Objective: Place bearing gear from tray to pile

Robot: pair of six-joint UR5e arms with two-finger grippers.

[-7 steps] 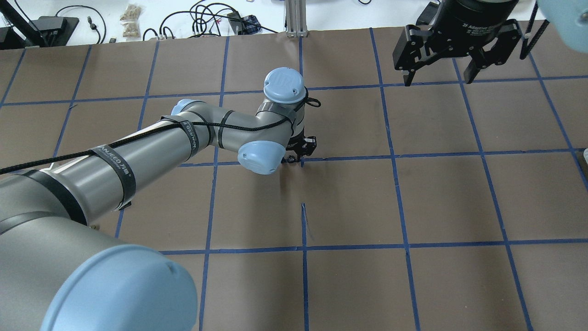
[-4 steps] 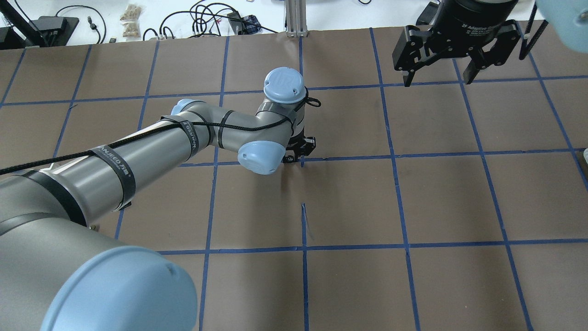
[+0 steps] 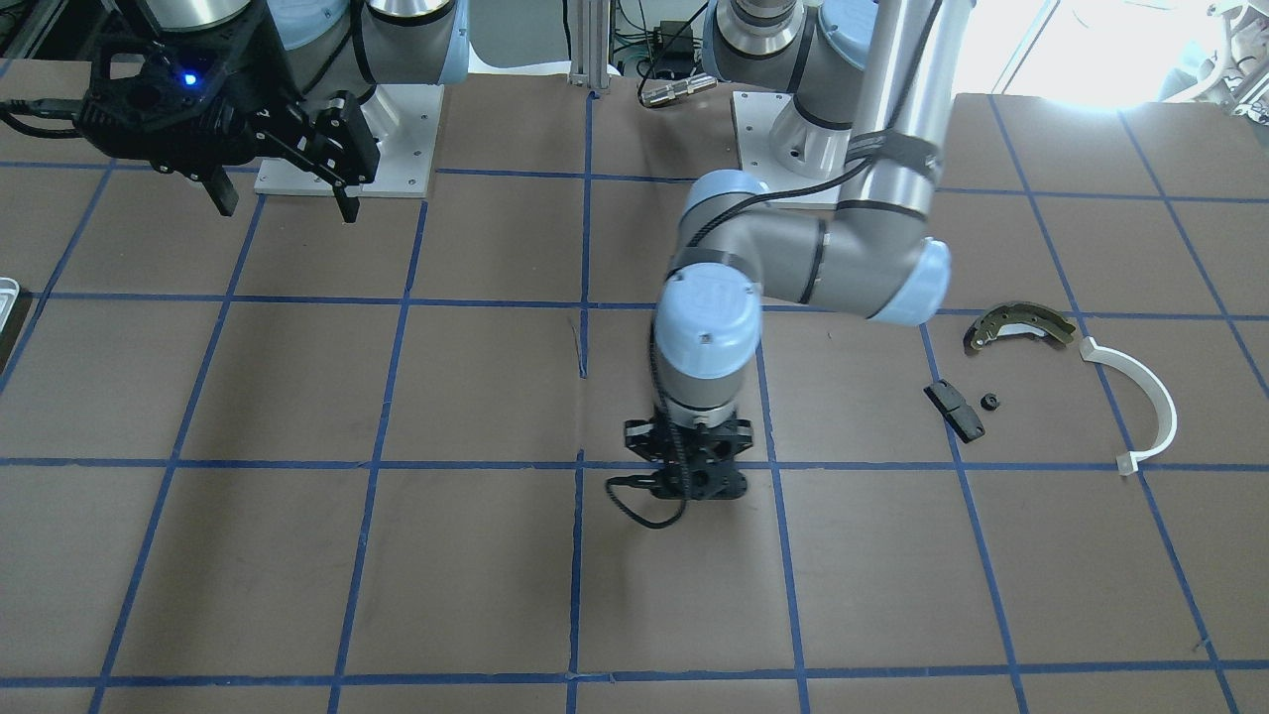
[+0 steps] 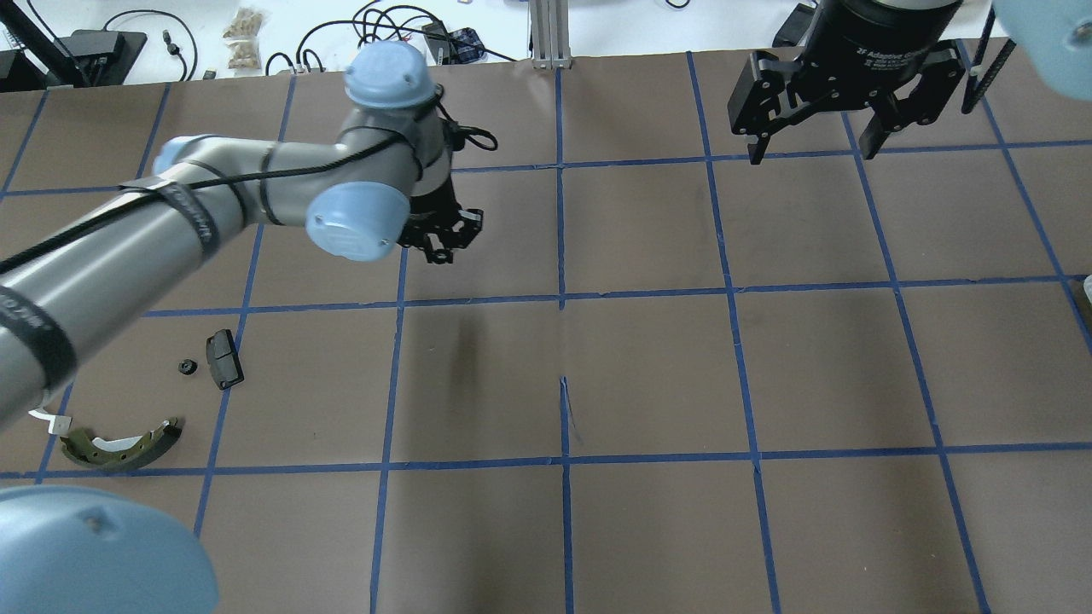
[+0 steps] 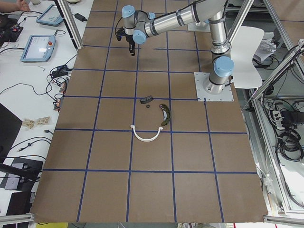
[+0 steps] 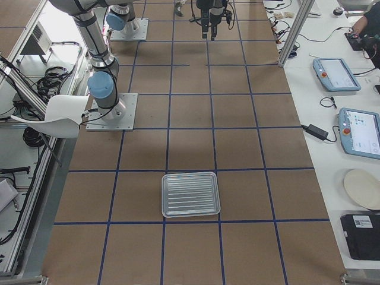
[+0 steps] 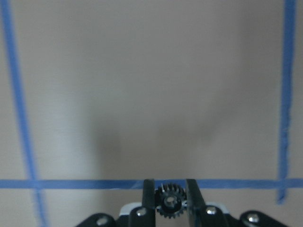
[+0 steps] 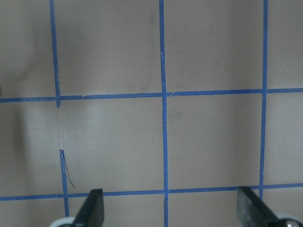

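Observation:
My left gripper (image 7: 170,184) is shut on a small black toothed bearing gear (image 7: 170,205) and holds it above the brown table; it also shows in the overhead view (image 4: 438,250) and the front view (image 3: 694,481). The pile lies at the near left of the overhead view: an olive brake shoe (image 4: 119,448), a black oblong block (image 4: 223,358), a tiny black round part (image 4: 185,367) and a white half-ring (image 3: 1150,397). The pale tray (image 6: 164,196) lies empty at the right end. My right gripper (image 4: 810,153) hangs open and empty at the far right.
The table is brown paper with a blue tape grid (image 4: 561,298). Cables and small items (image 4: 401,34) lie on the white bench beyond the far edge. The arm base plates (image 3: 347,139) stand at the robot's side.
My left arm has swung from the table's middle to the left and farther away, carrying the gear, and this has uncovered the pile. The right gripper has hardly moved.

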